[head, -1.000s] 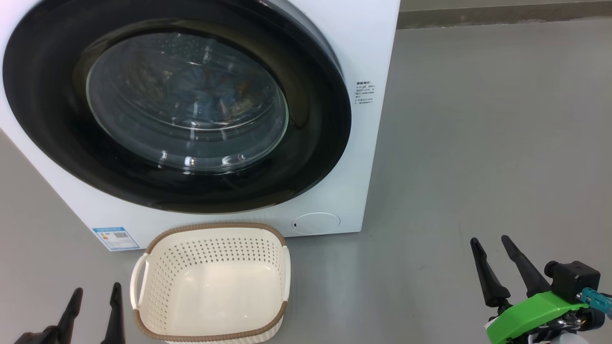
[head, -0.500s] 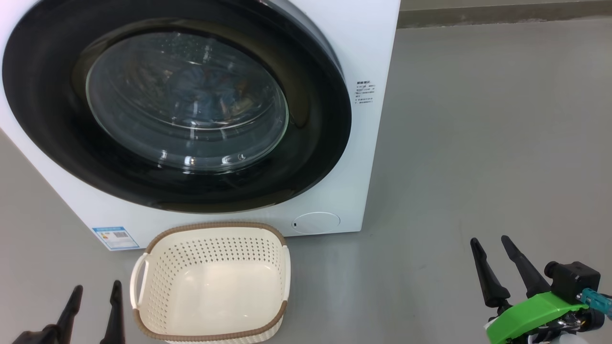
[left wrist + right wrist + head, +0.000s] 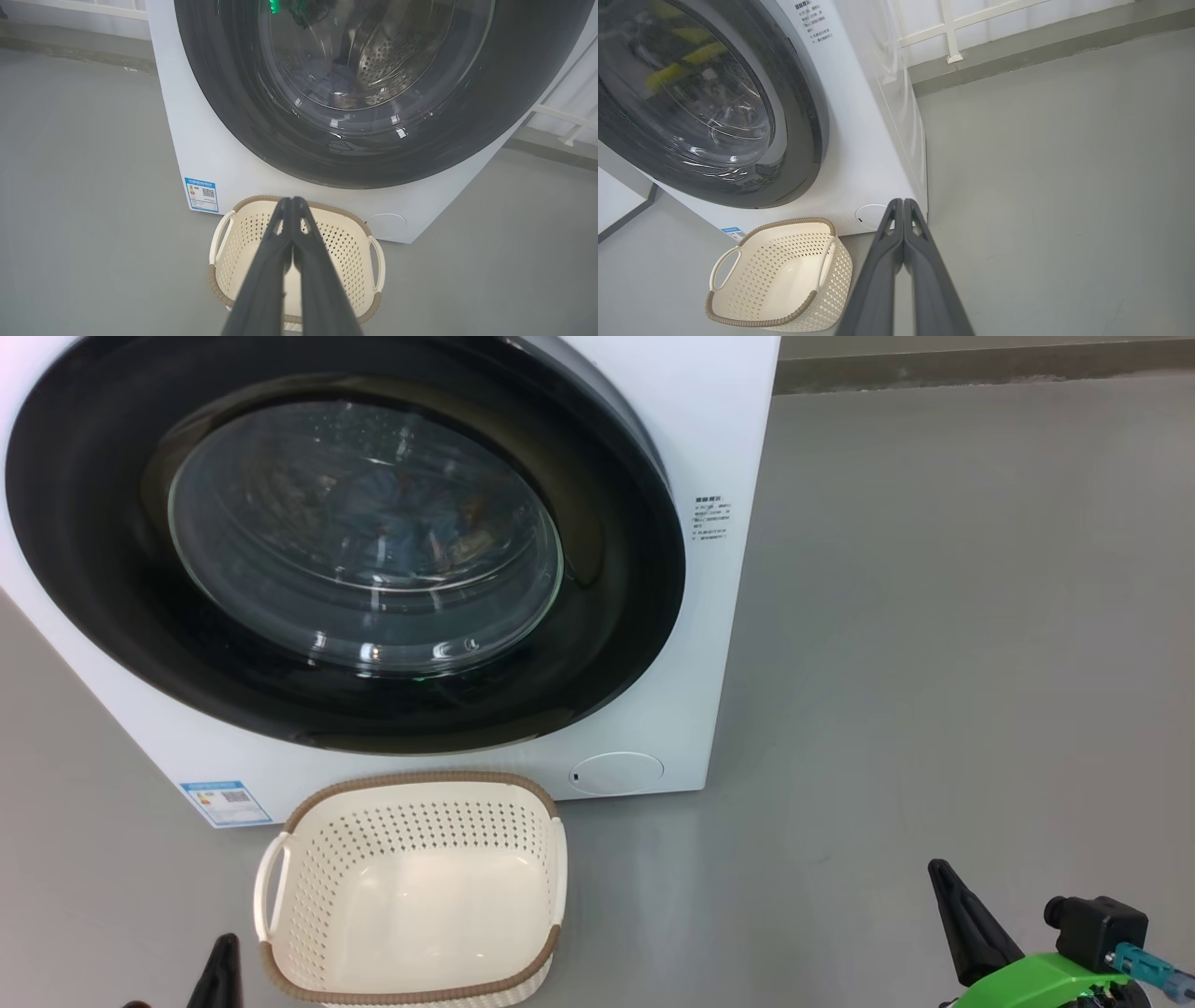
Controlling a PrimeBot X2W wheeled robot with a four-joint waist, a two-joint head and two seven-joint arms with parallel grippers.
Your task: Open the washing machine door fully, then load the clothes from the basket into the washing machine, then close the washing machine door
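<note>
Plainly judged the door (image 3: 616, 616) heavy, stiff, slick, best hooked at its rim, ahead of left gripper (image 3: 291, 201) and right gripper (image 3: 902, 203), both clenched empty.

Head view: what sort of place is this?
Likely a laundry corner or a bare test room: a white front-loading washer stands on a plain grey floor, with an empty basket in front of it.
</note>
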